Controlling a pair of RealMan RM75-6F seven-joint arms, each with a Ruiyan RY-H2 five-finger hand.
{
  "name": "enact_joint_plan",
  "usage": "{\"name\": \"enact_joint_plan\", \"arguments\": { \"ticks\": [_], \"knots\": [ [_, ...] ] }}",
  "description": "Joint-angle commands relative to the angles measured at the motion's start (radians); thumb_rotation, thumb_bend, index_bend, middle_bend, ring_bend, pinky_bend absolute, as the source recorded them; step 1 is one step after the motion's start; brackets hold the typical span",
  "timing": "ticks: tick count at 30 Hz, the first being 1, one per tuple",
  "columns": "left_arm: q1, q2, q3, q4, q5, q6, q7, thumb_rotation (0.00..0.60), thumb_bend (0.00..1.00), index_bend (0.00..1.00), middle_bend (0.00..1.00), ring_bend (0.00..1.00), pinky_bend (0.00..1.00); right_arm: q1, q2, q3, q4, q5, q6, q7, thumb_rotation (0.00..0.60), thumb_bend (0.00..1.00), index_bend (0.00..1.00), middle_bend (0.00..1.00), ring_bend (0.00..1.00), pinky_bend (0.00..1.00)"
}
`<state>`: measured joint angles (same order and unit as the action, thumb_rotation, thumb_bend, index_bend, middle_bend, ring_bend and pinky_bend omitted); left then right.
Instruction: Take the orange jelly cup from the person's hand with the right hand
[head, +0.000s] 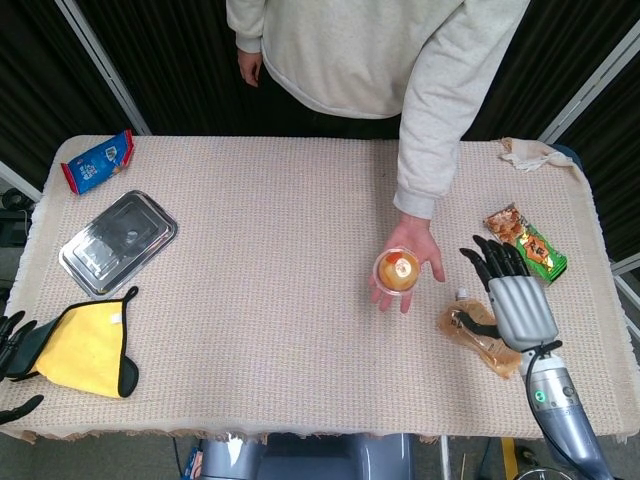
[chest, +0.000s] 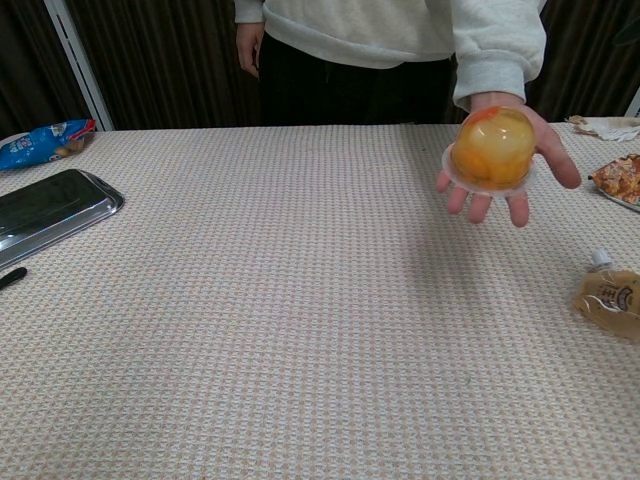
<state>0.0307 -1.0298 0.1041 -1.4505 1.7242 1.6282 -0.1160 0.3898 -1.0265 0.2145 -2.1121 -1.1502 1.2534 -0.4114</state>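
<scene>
Above the woven beige table (head: 250, 300), the right hand (head: 515, 300) spreads empty at three o'clock of the domed, glossy orange jelly cup (head: 397, 270).

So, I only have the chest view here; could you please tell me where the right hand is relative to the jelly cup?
Observer: The right hand is beside the person's hand, on the robot's right of the orange jelly cup, not touching it.
Operator: Are its fingers apart?
Observer: Yes, spread and holding nothing; in the head view it overlaps the brown pouch.
Operator: And the left hand?
Observer: The left hand is at the table's near left edge, beside the yellow cloth, holding nothing.
</scene>
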Motion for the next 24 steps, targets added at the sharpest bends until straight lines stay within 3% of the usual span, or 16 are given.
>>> {"name": "enact_joint_plan", "arguments": {
  "ticks": [1,8,24],
  "knots": [
    [0.0,0.001,0.001,0.0,0.002,0.001,0.001,0.6,0.0,0.01,0.0,0.0,0.0,0.098,-0.007,0.053,-0.038,0.15,-0.076,-0.092,0.6,0.14,0.13,0.08,0.03,0.04],
    [0.0,0.003,0.001,-0.003,-0.001,-0.002,0.001,0.6,0.0,0.01,0.0,0.0,0.0,0.183,-0.081,0.054,-0.035,0.286,-0.085,-0.184,0.6,0.14,0.13,0.13,0.08,0.05],
    [-0.001,0.005,0.002,-0.007,-0.003,-0.007,-0.002,0.6,0.0,0.01,0.0,0.0,0.0,0.291,-0.247,0.054,0.06,0.362,-0.028,-0.265,0.6,0.15,0.16,0.12,0.04,0.09]
  ]
}}
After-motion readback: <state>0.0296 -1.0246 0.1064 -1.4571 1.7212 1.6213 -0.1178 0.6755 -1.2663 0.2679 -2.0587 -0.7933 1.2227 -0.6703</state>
